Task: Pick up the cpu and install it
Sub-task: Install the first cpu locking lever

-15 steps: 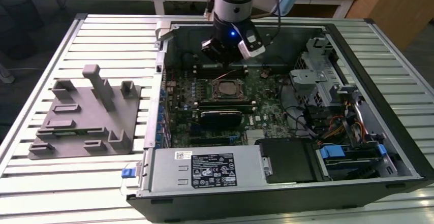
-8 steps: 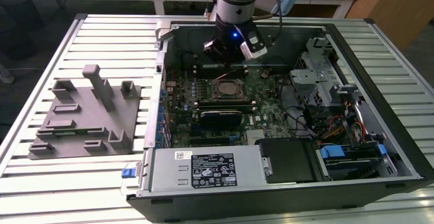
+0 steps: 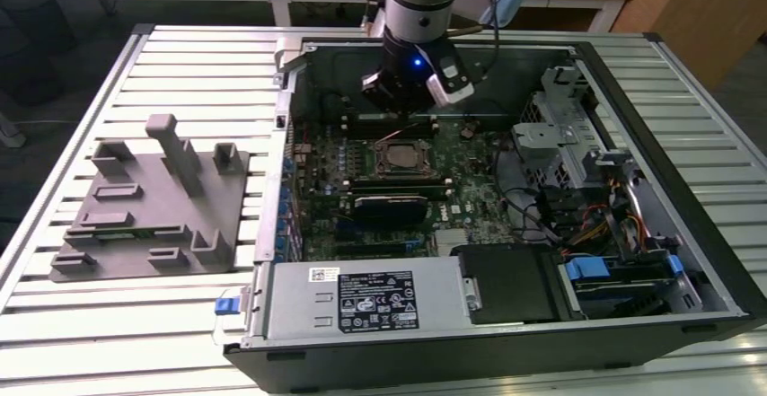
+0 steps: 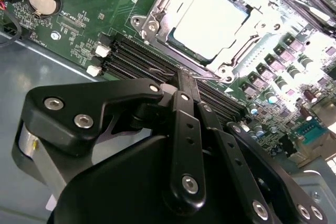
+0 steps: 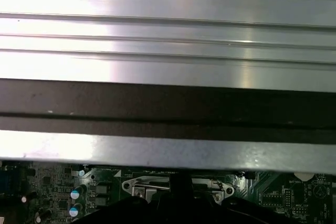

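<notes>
The cpu (image 4: 210, 22), a silvery-white square, lies flat inside the metal-framed socket (image 4: 157, 11) on the green motherboard. In the exterior view the socket (image 3: 401, 156) sits in the middle of the open computer case. My gripper (image 3: 404, 118) hangs just behind it, toward the case's rear wall. In the second wrist view the two black fingers (image 4: 185, 93) meet at their tips, and the gripper (image 4: 187, 80) is shut with nothing between them, above the memory slots beside the socket. The first wrist view catches the socket's frame (image 5: 178, 186) below the case wall.
A grey fixture (image 3: 156, 207) with upright posts stands on the slatted table at the exterior view's left. Inside the case are the power supply (image 3: 359, 302) at the front, a black block (image 3: 390, 206) below the socket, and a drive cage (image 3: 563, 140) with cables at the right.
</notes>
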`<act>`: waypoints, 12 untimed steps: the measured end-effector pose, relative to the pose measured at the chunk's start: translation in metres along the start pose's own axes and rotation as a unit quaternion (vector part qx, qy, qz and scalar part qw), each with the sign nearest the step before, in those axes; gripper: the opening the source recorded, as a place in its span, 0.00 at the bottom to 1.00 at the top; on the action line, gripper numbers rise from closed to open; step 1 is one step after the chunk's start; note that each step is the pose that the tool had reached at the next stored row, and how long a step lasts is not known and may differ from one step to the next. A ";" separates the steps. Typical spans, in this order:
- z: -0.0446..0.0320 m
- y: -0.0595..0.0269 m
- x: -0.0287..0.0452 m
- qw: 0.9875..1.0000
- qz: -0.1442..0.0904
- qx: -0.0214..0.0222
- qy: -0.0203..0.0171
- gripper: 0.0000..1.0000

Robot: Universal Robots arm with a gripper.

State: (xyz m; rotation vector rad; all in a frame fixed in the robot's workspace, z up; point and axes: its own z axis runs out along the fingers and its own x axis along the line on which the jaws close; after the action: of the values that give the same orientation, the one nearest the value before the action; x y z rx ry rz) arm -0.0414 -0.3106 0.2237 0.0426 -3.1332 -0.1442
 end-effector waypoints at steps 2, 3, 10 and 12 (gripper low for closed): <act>0.0008 0.0004 -0.0008 1.000 -0.001 0.000 0.000 0.11; 0.0013 0.0005 -0.0013 1.000 -0.001 0.000 0.000 0.11; 0.0068 0.0005 -0.0055 1.000 -0.003 0.000 0.000 0.11; 0.0090 0.0003 -0.0064 1.000 -0.004 0.000 0.000 0.11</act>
State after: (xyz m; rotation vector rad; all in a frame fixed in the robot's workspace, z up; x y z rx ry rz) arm -0.0351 -0.3093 0.2148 0.0544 -3.1327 -0.1442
